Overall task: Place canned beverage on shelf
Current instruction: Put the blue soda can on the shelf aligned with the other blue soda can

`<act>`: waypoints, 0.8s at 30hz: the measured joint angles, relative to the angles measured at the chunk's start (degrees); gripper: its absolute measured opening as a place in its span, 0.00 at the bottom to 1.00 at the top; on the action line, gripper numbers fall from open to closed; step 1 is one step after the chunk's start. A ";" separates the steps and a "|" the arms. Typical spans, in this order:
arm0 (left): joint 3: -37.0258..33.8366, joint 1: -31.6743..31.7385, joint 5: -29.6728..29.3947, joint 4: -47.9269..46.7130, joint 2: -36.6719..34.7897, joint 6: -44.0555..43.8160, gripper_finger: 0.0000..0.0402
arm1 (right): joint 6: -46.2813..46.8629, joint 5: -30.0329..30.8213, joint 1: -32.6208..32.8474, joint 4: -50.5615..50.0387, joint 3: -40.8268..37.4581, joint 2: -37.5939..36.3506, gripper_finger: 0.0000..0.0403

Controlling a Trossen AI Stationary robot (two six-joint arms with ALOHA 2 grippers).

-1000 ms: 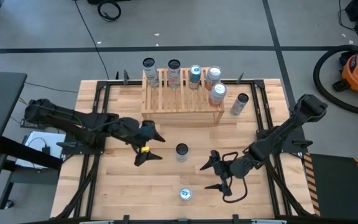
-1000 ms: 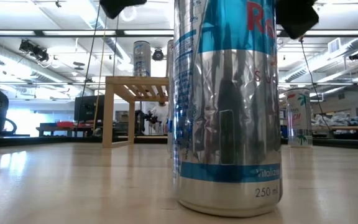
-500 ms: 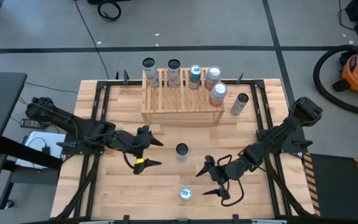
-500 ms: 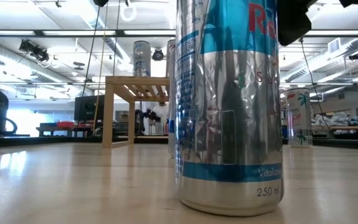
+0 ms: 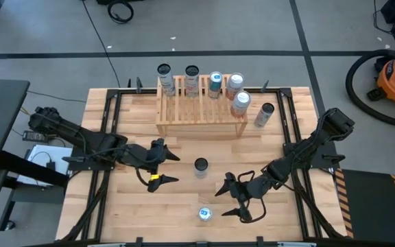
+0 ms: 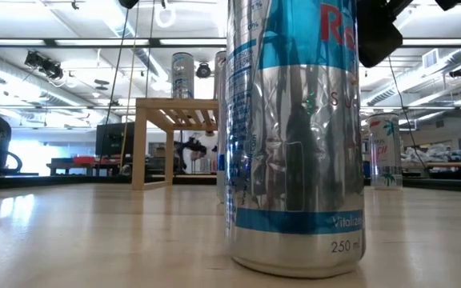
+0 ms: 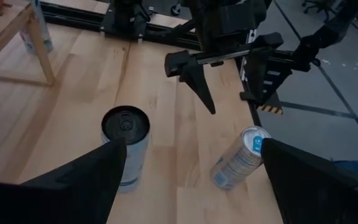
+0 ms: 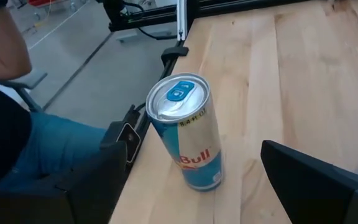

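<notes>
High view: both end effectors released, right end effector (image 5: 233,200) just beside the blue-topped can (image 5: 205,214), left end effector (image 5: 163,169) near the dark-topped can (image 5: 200,165).

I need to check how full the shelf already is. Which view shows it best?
The high view: it looks straight down on the shelf, showing its slatted top and cans standing along its back. The low view shows only its side and legs from afar, the left wrist view only one corner; the right wrist view misses it.
</notes>
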 joint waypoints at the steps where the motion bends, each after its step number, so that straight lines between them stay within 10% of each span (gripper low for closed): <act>1: 0.00 0.00 -0.13 0.00 0.00 0.00 0.93 | 0.58 -0.02 0.00 0.02 0.00 0.01 0.94; 24: 0.00 0.22 -0.57 -0.02 0.00 0.57 0.93 | -5.50 1.82 0.00 12.06 0.00 -0.01 0.94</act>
